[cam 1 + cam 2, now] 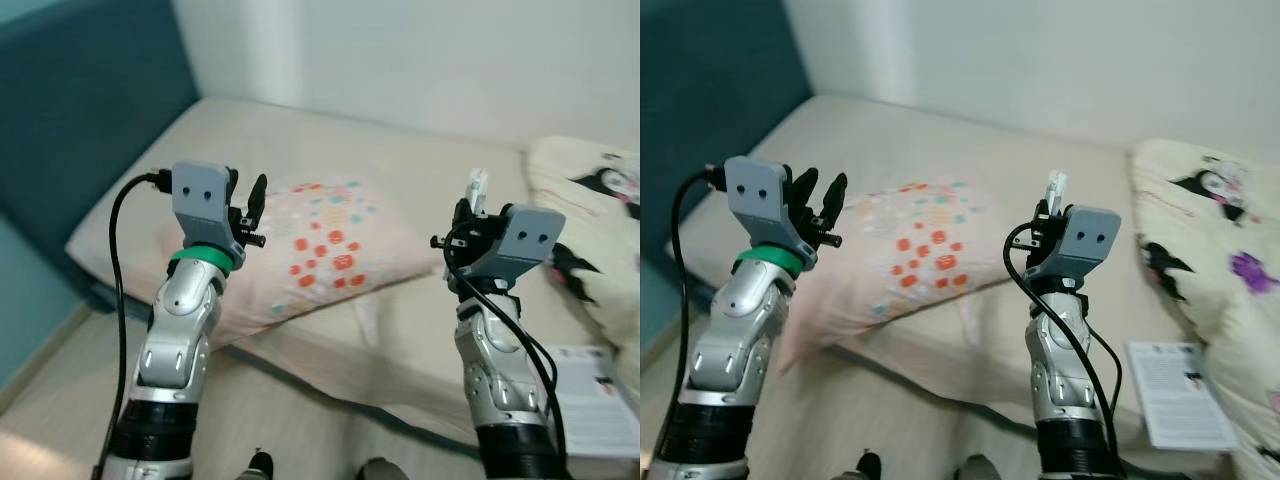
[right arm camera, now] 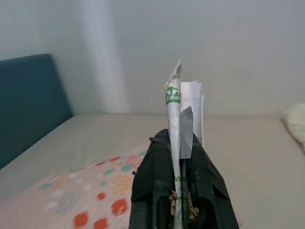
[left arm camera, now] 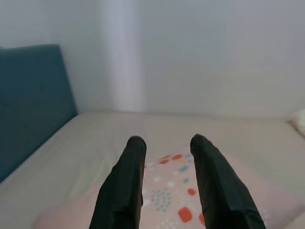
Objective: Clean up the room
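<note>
At the far left, a teal headboard point(image 1: 80, 110) is standing against the pale wall point(image 1: 450, 60), bordering a bed point(image 1: 330, 150) covered in a beige sheet.

The left gripper point(image 1: 252, 205) is hovering above the left part of the bed, raised on its silver arm with a green ring at the wrist. Its two black fingers point(image 3: 124, 191) are standing apart with clear space between them, gripping nothing. A black cable is looping down beside this arm.

Just beyond and below the left gripper, a pink pillow point(image 1: 320, 250) printed with red, orange and teal spots is lying flat on the sheet, between the two arms.

The right gripper point(image 1: 468, 215) is being held up over the near edge of the bed, to the right of the pillow. Its fingers are clamped together on a crumpled white wrapper point(image 2: 181, 114) with green print, which is sticking up past the fingertips; the wrapper is off the bed, carried in the air.

Further right, a cream blanket point(image 1: 1210, 230) with black and purple cartoon figures is lying bunched on the bed. Near its lower edge, a white printed leaflet point(image 1: 1180, 395) is resting flat, beside the right arm.
</note>
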Available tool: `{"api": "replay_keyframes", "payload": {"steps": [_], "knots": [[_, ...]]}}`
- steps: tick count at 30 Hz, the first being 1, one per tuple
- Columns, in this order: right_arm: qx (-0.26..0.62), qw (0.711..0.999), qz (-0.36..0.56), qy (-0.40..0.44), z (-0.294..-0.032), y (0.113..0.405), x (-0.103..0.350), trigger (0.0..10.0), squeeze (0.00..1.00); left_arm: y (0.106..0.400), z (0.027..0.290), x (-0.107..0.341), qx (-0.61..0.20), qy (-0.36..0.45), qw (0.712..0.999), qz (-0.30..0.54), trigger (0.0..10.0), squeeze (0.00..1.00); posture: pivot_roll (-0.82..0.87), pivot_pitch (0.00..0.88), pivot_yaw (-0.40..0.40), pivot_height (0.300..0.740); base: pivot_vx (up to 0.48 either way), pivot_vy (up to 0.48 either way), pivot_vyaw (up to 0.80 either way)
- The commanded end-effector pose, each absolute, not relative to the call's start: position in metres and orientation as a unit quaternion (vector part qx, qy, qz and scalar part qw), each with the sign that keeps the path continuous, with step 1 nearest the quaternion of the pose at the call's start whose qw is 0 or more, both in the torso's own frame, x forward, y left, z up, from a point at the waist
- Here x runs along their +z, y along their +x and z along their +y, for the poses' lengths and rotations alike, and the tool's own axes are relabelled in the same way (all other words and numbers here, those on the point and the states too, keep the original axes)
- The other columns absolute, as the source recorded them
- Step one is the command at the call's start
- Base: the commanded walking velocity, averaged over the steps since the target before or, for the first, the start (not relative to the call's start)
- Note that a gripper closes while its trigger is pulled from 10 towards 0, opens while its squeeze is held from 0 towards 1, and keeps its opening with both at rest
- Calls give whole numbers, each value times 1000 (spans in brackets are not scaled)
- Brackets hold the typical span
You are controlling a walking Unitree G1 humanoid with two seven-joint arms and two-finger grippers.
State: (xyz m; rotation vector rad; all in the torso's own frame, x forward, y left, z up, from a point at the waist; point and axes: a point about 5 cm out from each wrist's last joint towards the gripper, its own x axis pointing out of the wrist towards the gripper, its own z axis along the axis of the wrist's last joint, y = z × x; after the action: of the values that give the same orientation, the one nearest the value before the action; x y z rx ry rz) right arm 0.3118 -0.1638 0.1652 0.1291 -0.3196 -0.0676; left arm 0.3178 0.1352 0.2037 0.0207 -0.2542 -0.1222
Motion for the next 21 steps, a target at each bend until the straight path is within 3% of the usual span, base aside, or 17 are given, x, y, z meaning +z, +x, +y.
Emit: {"api": "replay_keyframes", "payload": {"steps": [1,17,21], "knots": [[-40,986,-148,66,-165,309,160,10000,0,318,134,200,-65,10,991,-115,10000,0,-116,12,23,735,-307,0,0],[-40,987,-144,61,-165,309,158,10000,0,317,135,200,-62,11,991,-114,10000,0,-110,18,27,735,-286,0,0],[-37,987,-144,60,-164,309,158,10000,0,317,135,200,-62,11,991,-114,10000,0,-110,18,28,735,-255,0,469]]}}
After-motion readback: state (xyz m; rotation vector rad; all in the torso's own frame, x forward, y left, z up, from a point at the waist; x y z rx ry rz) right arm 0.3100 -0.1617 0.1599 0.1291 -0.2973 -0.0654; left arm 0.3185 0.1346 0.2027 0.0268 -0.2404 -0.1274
